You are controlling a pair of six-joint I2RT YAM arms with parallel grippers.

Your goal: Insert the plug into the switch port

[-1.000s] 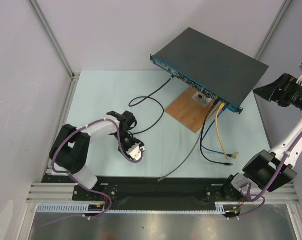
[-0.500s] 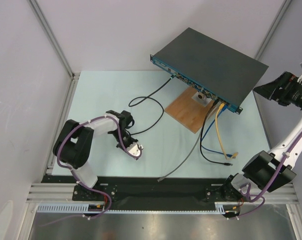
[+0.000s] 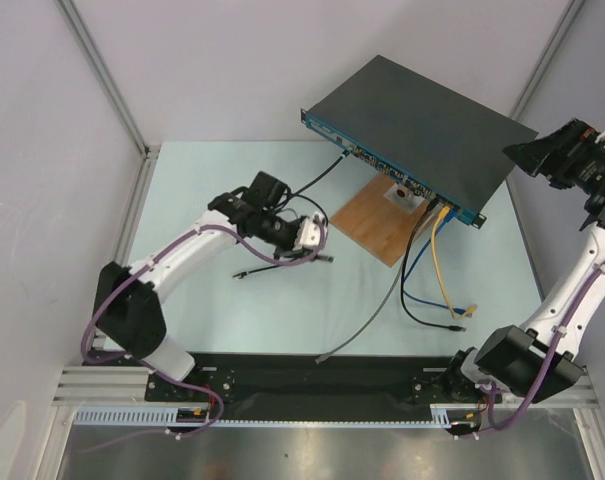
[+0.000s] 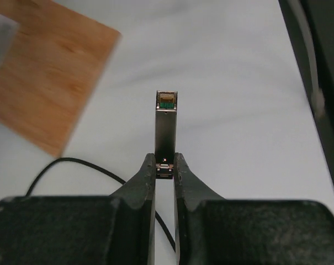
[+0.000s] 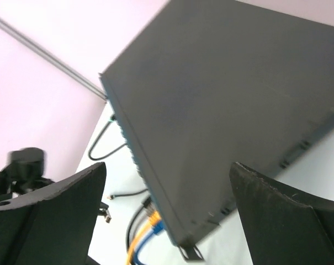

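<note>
switch (image 3: 422, 125), far right corner: sockets too small to count | board (image 4: 42, 77): blurred, cut off top-left

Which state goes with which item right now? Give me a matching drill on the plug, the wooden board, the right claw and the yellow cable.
Items:
1. plug
2. wooden board
3. right claw
4. yellow cable

States:
A. open, beside the switch
B. runs from the switch's blue front
C. pinched in the left claw
D. lies flat on the table

Pairs: 1-C, 2-D, 3-A, 4-B
</note>
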